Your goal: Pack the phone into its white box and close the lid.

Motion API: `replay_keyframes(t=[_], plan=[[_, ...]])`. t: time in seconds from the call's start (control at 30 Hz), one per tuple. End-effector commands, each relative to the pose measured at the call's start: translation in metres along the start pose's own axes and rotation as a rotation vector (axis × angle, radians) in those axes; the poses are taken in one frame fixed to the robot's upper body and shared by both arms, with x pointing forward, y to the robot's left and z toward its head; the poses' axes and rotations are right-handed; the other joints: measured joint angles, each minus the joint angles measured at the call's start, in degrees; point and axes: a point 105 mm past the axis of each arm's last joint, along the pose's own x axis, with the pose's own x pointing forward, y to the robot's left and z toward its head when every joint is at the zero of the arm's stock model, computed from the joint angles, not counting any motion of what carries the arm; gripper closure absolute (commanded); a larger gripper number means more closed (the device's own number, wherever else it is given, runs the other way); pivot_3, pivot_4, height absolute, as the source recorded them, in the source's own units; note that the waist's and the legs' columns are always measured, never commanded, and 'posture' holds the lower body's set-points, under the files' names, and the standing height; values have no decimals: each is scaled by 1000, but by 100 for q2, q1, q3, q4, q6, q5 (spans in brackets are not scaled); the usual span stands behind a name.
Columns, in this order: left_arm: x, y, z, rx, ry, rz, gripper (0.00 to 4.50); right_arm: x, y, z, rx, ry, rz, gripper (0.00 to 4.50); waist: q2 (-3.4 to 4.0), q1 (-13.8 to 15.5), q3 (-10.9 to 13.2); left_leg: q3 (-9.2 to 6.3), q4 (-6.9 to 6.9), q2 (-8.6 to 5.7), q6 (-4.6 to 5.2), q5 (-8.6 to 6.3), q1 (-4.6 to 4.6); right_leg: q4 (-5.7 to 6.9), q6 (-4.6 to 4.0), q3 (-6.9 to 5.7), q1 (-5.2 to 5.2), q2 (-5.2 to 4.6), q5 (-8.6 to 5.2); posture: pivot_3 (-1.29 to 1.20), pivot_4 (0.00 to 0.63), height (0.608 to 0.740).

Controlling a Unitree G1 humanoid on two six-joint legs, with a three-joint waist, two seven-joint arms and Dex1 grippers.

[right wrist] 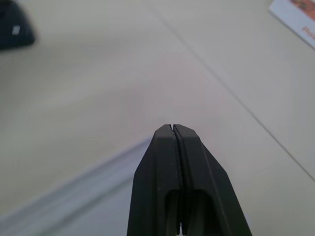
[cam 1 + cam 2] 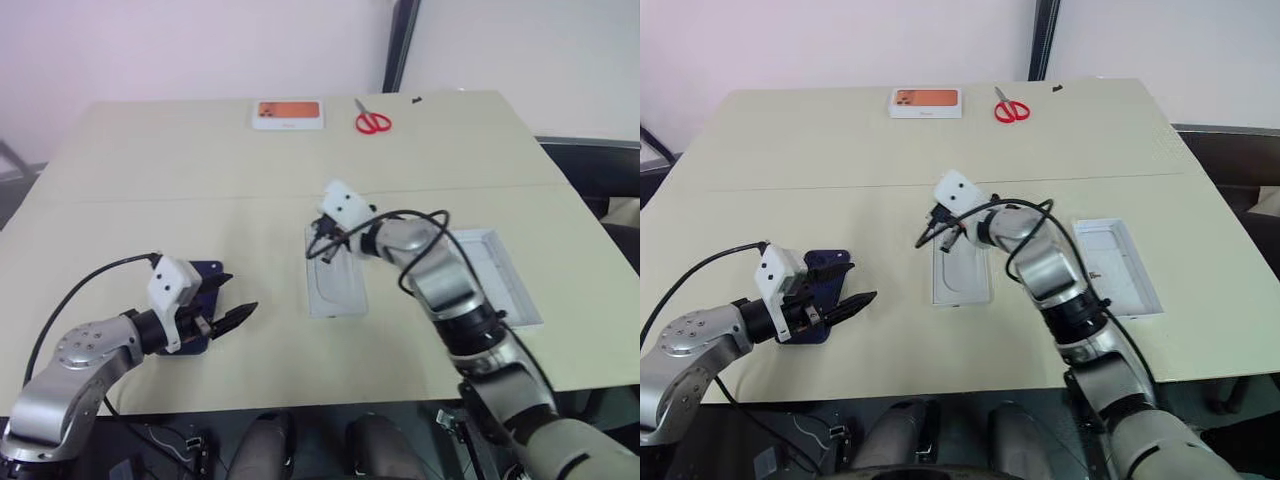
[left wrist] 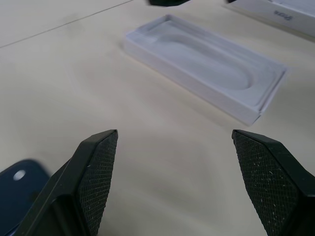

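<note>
One phone (image 2: 818, 280); two white trays; left tool (image 2: 840, 290) gaping, empty; right tool (image 2: 318, 247) clenched, empty.

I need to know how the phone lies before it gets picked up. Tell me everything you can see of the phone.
The phone is a dark navy, glossy, slim slab with rounded corners, lying flat on the beige table near the robot's left front edge. The open left end effector hangs over it and hides much of it; contact cannot be told. The left wrist view shows one rounded corner with a small pale spot. It lies apart from the white box.
</note>
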Motion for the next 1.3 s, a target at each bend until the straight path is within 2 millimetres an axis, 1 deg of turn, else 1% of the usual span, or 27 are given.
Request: replay_keyframes(t=[0.03,0.17,0.23,0.33,0.43,0.5,0.63,0.73,0.8,0.87,0.9,0.97,1.03,1.1,1.2,1.27,1.3], plan=[[-8,11,10,31,-23,42,581,-10,21,0,-66,-10,115,4462,0,-12,0,0,-1,0,0,0,0,0,0,1,4,0,0,0,150,740],[-10,17,10,28,-12,71,581,-14,39,-17,-124,49,196,4462,1,-54,0,1,-4,3,0,0,0,2,0,2,3,1,0,0,150,740],[-12,24,11,17,-7,105,581,-14,43,-17,-147,52,208,4462,0,-47,0,1,-2,4,0,0,0,3,0,2,3,1,0,0,150,740],[-18,35,18,-19,-28,162,581,-11,39,-5,-135,18,187,4462,0,-28,0,0,1,4,0,0,0,3,0,2,5,1,0,0,150,740],[-26,44,24,-51,-46,211,581,-12,39,1,-165,2,198,4462,-1,-18,1,0,3,3,0,0,0,3,0,1,3,1,0,0,150,740],[-31,49,22,-64,-33,235,581,-14,39,5,-180,-17,213,4462,-1,-16,1,0,2,3,0,0,0,2,0,1,2,1,0,0,150,740],[-40,62,12,-131,25,311,581,-18,41,12,-192,-44,251,4462,-1,-21,1,0,0,4,0,0,-1,2,0,0,3,1,0,0,150,740],[-45,68,12,-168,23,347,581,-20,44,13,-228,-56,279,4462,-1,-18,1,0,2,3,0,0,0,3,0,0,2,1,0,0,150,740],[-49,74,8,-224,28,382,581,-18,48,19,-217,-77,302,4462,-1,-20,0,0,4,4,0,0,0,2,0,1,2,1,0,0,150,740],[-54,80,-1,-301,67,431,63,-9,49,27,-193,-85,300,4500,-1,-42,0,0,3,4,0,0,0,4,0,1,2,1,0,0,150,740],[-56,81,-3,-339,73,444,0,-4,51,32,-191,-87,302,3920,-1,-52,0,0,3,4,0,1,0,11,0,2,-1,1,0,0,150,740],[-61,87,-9,-431,99,501,0,6,59,41,-193,-101,316,3123,-2,-50,0,-1,2,4,-2,2,0,18,0,-2,-5,2,0,0,150,740],[-66,94,-12,-511,129,549,0,21,69,52,-206,-120,317,2167,-6,-45,-2,-1,3,4,-2,2,1,21,0,-3,-9,2,0,0,150,740],[-68,95,-16,-581,170,566,0,32,76,59,-214,-129,318,2167,-8,-45,-3,-2,5,4,-3,2,1,23,0,-4,-10,4,1,0,150,740],[-67,86,-25,-656,264,540,0,43,87,59,-241,-122,349,2167,-9,-24,-4,-1,11,2,-3,2,1,20,2,-5,-20,3,1,0,150,740],[-66,74,-33,-718,349,480,0,51,96,61,-257,-121,376,2717,-17,-25,-7,-1,19,1,-3,2,1,19,3,-5,-18,2,2,0,150,740],[-64,71,-32,-751,339,454,0,55,100,62,-266,-121,393,3078,-20,-27,-9,-1,21,1,-4,2,1,21,3,-6,-18,2,2,0,150,740]])
